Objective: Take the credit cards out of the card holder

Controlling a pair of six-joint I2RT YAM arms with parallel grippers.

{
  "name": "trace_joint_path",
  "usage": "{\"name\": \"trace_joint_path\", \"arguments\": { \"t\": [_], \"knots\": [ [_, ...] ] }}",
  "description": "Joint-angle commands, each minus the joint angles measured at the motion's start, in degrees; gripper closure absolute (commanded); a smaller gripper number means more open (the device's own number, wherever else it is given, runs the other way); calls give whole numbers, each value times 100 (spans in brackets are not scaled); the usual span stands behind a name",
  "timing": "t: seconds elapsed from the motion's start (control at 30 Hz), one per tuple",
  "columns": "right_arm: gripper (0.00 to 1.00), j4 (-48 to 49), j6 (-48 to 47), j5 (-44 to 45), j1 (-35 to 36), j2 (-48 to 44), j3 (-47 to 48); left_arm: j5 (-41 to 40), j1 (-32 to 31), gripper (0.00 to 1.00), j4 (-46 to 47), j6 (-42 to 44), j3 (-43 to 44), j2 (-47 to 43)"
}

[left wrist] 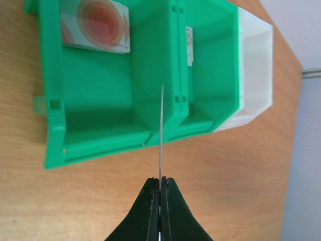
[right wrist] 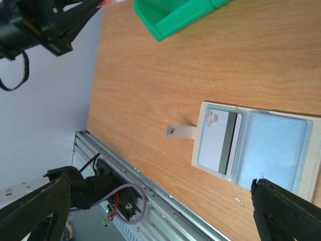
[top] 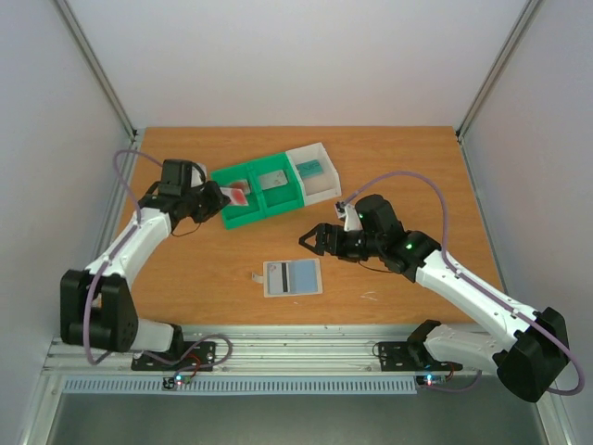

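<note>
Well, card holder point(top: 292, 276) lies near right gripper point(top: 311, 244) (jaws wide).

I'm looking into a robotics lab test cell, not a home or a shop. Plain white panels point(top: 278, 56) wall in a wooden table point(top: 389, 158) across the top and both sides of the frame, framed by metal corner posts point(top: 97, 65). Along the bottom edge, an aluminium rail point(top: 296, 352) carries the left arm point(top: 139, 241) and right arm point(top: 463, 283), with purple cables point(top: 445, 222) and a small lit circuit board point(top: 176, 380).
</note>
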Motion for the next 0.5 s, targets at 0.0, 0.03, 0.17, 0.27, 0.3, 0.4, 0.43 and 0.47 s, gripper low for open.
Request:
{"name": "trace_joint_path", "arguments": {
  "t": [0.0, 0.03, 0.17, 0.27, 0.3, 0.4, 0.43, 0.47],
  "knots": [
    [1, -52, -153, -97, 14, 34, 240, 60, 185, 100, -136, 410, 449, 635],
    [1, -45, -172, -115, 19, 66, 252, 67, 224, 100, -123, 428, 523, 777],
    [2, -261, -361, -99, 12, 240, 428, 71, 333, 100, -176, 532, 826, 1261],
    [2, -314, -418, -114, 9, 275, 530, 99, 383, 100, -156, 553, 1051, 1579],
    [2, -335, -457, -87, 9, 260, 540, 92, 387, 100, -199, 565, 1161, 1712],
    [1, -371, -522, 92, 4, 224, 554, 47, 388, 100, -403, 670, 1604, 2064],
    [1, -391, -544, 98, 10, 242, 585, 28, 388, 100, -386, 679, 1682, 2156],
    [2, -423, -570, 104, 11, 273, 646, 21, 396, 99, -365, 674, 1752, 2233]
  ]
}}
